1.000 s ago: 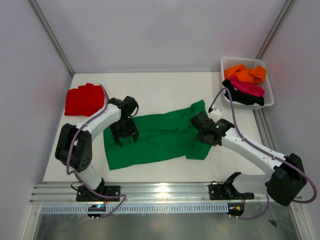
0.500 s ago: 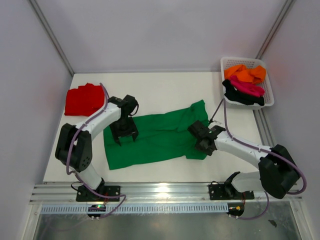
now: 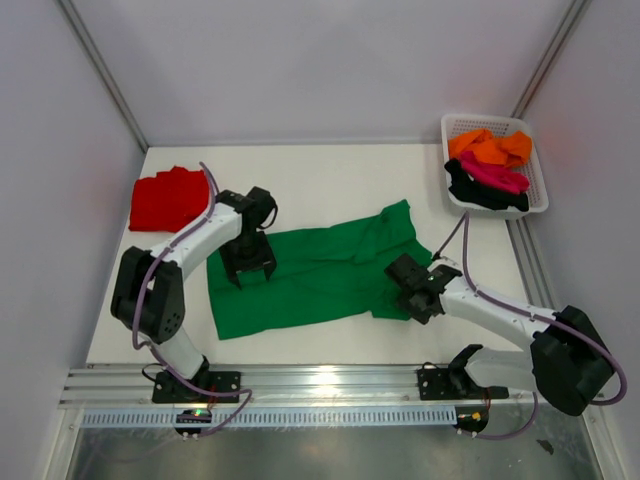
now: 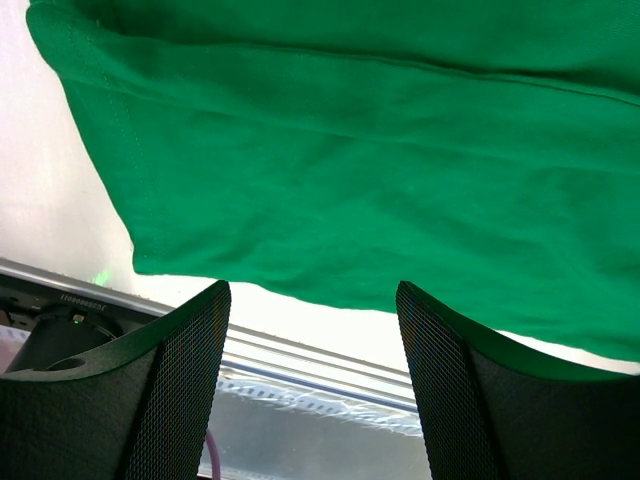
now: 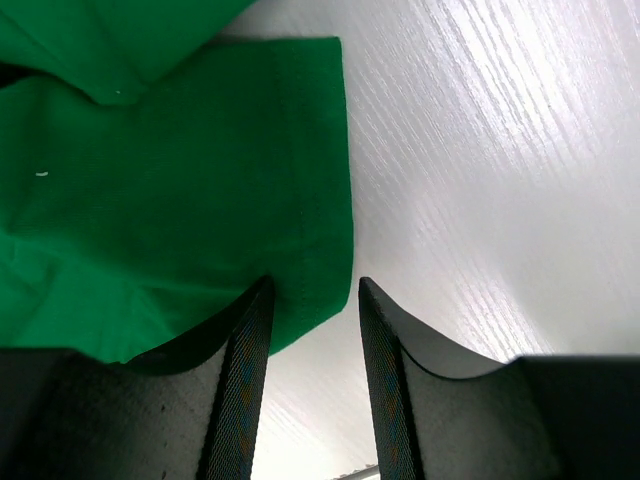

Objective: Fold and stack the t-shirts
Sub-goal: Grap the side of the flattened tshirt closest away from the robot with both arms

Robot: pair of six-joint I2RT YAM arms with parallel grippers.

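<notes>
A bright green t-shirt (image 3: 315,272) lies spread on the white table, wrinkled at its right end. My left gripper (image 3: 248,268) is open above its upper left part; in the left wrist view the green cloth (image 4: 380,150) fills the top and the gripper (image 4: 312,385) holds nothing. My right gripper (image 3: 412,291) is open at the shirt's lower right corner; in the right wrist view the sleeve's hemmed corner (image 5: 300,250) lies between the fingers of the gripper (image 5: 312,330). A folded red t-shirt (image 3: 168,199) lies at the far left. Orange (image 3: 490,147), magenta (image 3: 495,176) and black (image 3: 478,192) shirts sit in the basket.
A white mesh basket (image 3: 537,190) stands at the far right corner. A metal rail (image 3: 320,385) runs along the table's near edge, with both arm bases on it. Grey walls close in the left, back and right.
My right gripper has moved down and a little toward the near edge, from over the shirt's right part to its lower right corner. My left gripper has barely moved. The shirt lies the same.
</notes>
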